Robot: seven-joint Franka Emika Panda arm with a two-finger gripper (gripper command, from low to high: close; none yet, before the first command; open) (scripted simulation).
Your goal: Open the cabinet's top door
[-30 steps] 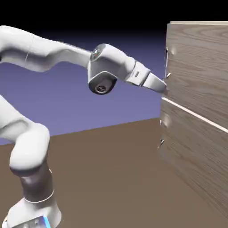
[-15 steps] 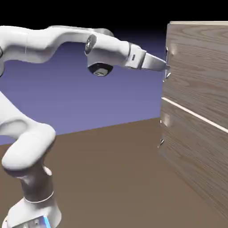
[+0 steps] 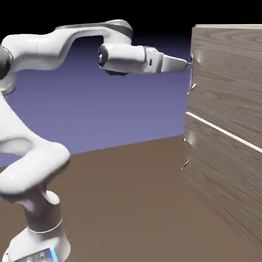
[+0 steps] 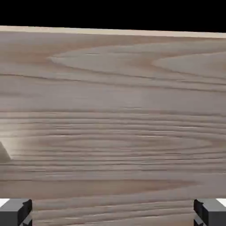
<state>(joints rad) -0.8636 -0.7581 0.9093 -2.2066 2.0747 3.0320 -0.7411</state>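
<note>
The cabinet [image 3: 225, 102] of grey-brown wood grain stands at the exterior view's right. Its top door [image 3: 227, 77] is flush and closed, with a thin metal handle [image 3: 193, 71] running down its near edge. My gripper [image 3: 188, 62] reaches out level and its tips are at the upper part of that handle; whether they touch it I cannot tell. In the hand view the top door's wood [image 4: 113, 123] fills the picture. My gripper [image 4: 112, 214] is open, its fingertips [image 4: 15, 212] far apart with only wood behind them. The handle is not visible there.
Below a pale seam sits the lower door [image 3: 220, 169] with its own small handle [image 3: 186, 151]. The brown table [image 3: 123, 204] stretches from the robot's base to the cabinet's foot. The cabinet's top edge [image 4: 113, 31] shows as a pale line.
The arm has risen and levelled out. The gripper climbed from the top door's lower edge to the upper part of its handle. The jaws stayed open.
</note>
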